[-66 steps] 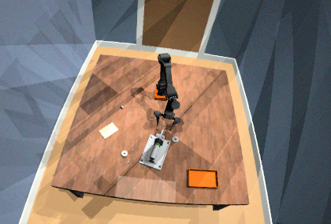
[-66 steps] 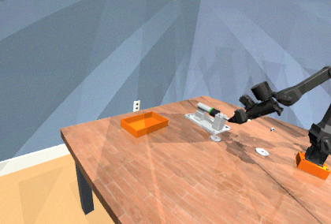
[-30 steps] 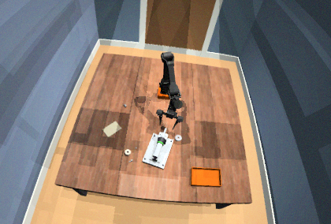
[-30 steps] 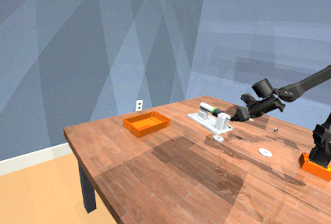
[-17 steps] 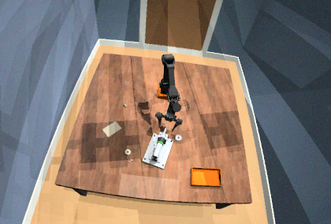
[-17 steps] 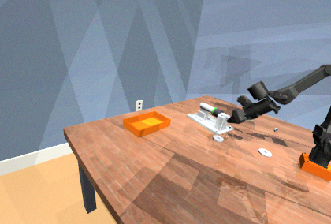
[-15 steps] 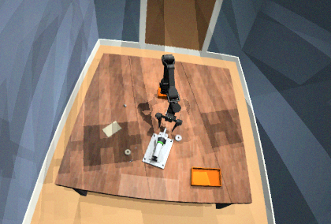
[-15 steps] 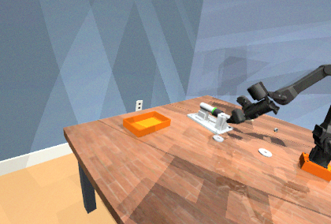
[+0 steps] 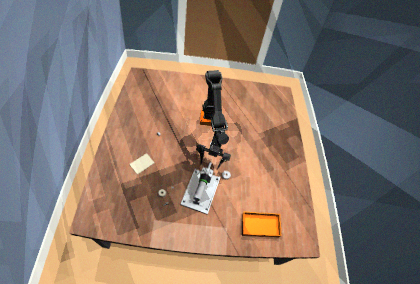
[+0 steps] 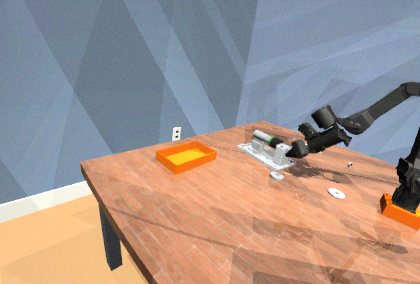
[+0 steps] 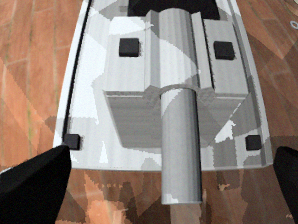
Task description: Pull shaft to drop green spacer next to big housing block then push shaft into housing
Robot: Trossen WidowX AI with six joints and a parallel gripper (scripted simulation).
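Observation:
The silver shaft (image 11: 181,145) sticks out of the grey support block (image 11: 227,75) (image 10: 281,154) toward me in the wrist view. Black parts (image 9: 205,176) (image 10: 276,142) sit on the line beyond this block, then the green spacer (image 9: 204,181) (image 10: 270,139) beside the grey cylindrical housing (image 9: 200,190) (image 10: 260,135). All rest on the white base plate (image 9: 212,196) (image 11: 92,125). My gripper (image 9: 211,164) (image 11: 178,159) is open and empty, its fingers on either side of the protruding shaft with wide gaps. The green spacer is out of the wrist view.
An orange tray (image 9: 243,225) (image 10: 176,167) stands apart from the plate. A white washer (image 9: 226,174) (image 10: 276,175) lies close beside the plate. A pale ring (image 9: 159,193) and a cream card (image 9: 142,163) lie on the other side. Another white disc (image 10: 336,193) lies nearer the robot base.

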